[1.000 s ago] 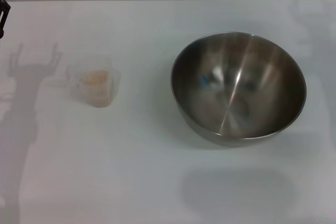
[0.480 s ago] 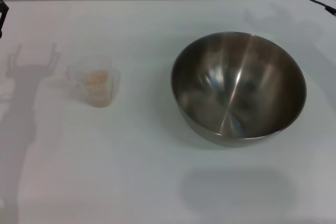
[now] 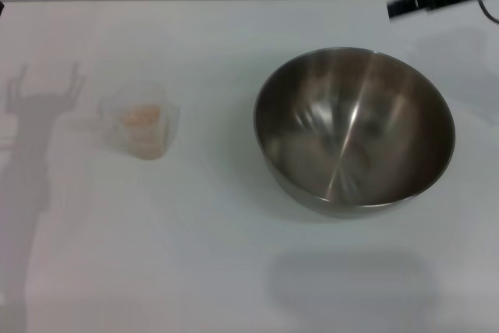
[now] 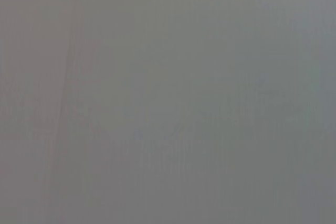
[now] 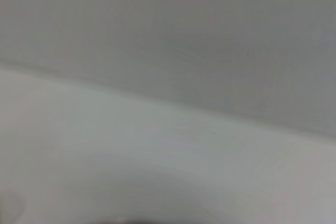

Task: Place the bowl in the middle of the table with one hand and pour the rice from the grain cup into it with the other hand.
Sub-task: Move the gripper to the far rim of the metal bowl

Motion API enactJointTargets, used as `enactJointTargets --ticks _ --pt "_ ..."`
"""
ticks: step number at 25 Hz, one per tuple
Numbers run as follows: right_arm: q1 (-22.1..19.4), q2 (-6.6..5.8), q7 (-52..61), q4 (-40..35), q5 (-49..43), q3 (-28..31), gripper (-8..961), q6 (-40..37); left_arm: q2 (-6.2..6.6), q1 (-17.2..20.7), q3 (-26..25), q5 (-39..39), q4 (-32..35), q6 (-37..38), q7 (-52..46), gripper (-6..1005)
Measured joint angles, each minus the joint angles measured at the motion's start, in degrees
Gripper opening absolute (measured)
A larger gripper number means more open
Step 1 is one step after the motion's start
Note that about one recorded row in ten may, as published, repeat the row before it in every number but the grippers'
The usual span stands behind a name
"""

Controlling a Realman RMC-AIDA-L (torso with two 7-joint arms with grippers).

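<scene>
Right gripper (image 3: 405, 5): a dark tip now reaching in beyond the far right rim of the bowl (image 3: 355, 130); a second ago absent. Jaws: cannot tell. Likely the bowl approach is starting. Left gripper gone from view. Well off sits the grain cup (image 3: 140, 121) with rice (image 3: 140, 115) on the table (image 3: 195, 271). No readable writing.

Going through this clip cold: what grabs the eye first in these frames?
The big shiny steel bowl dominates, sitting empty on the right half of the white table. Well to its left stands the small clear grain cup with pale rice inside. The right gripper pokes in at the far right corner, beyond the bowl and touching nothing.
</scene>
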Motion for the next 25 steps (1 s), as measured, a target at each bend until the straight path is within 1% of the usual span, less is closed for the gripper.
enactJointTargets --ticks 3,5,7,9,14,18,25 --pt "2.6 -1.35 -1.7 3.3 -0.4 2.6 739 5.5 0.0 -0.1 0.0 0.0 0.0 0.0 -0.2 853" --pt "4.1 -2.6 -2.3 6.1 -0.7 3.1 739 7.6 0.0 -0.2 -0.1 0.0 0.0 0.0 -0.2 853" --pt "5.1 -3.46 -2.6 8.6 -1.7 3.2 739 8.5 -0.01 -0.3 -0.2 0.0 0.0 0.0 -0.2 853" --pt "5.8 -3.85 -3.2 10.5 -3.2 3.2 739 8.9 -0.01 -0.4 -0.2 0.0 0.0 0.0 -0.2 853" --pt "7.1 -4.0 -5.3 15.5 -4.3 3.3 738 8.5 -0.03 -0.4 -0.2 0.0 -0.2 0.1 -0.3 852" --pt "8.2 -3.79 -6.9 21.0 -4.3 3.1 738 6.4 -0.11 -0.4 -0.2 0.0 -0.1 0.1 -0.3 852" --pt "8.6 -3.5 -8.2 26.0 -4.4 2.8 737 3.9 -0.09 -0.3 -0.3 0.0 0.0 0.1 -0.3 851"
